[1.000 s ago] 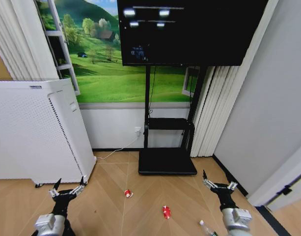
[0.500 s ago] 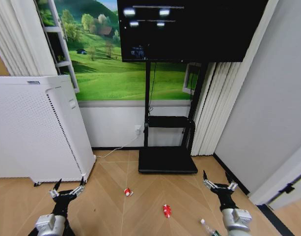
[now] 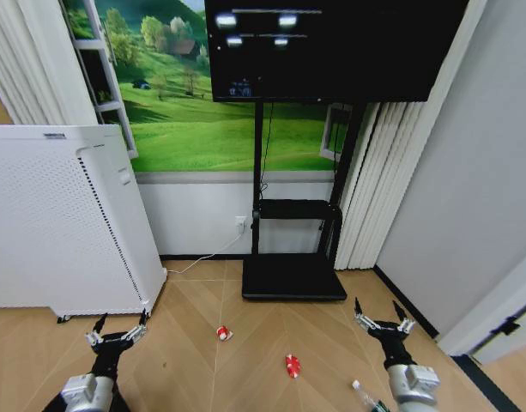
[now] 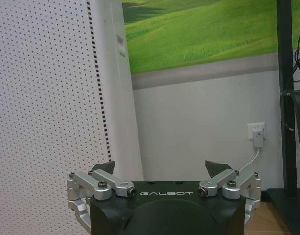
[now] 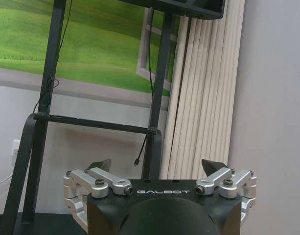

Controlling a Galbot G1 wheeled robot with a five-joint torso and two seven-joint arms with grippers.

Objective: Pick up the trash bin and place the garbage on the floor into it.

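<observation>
- Herringbone floor [image 3: 245, 360] ran back to a white wall below a green meadow mural [image 3: 194, 129].
- A black TV stand [image 3: 294, 279] stood at centre, its base on the floor; a tall white perforated appliance [image 3: 57, 223] stood to the left.
- A red-and-white scrap [image 3: 223, 333] lay on the floor in front of the stand's base.
- A small red item [image 3: 292, 366] lay nearer, right of the scrap.
- A clear bottle [image 3: 364, 396] lay at the lower edge, just beside the right arm.
- Left gripper [image 3: 117, 335] hung low over the floor near the appliance, fingers spread, holding nothing.
- Right gripper [image 3: 384, 322] hung low on the right, fingers spread and empty.
</observation>
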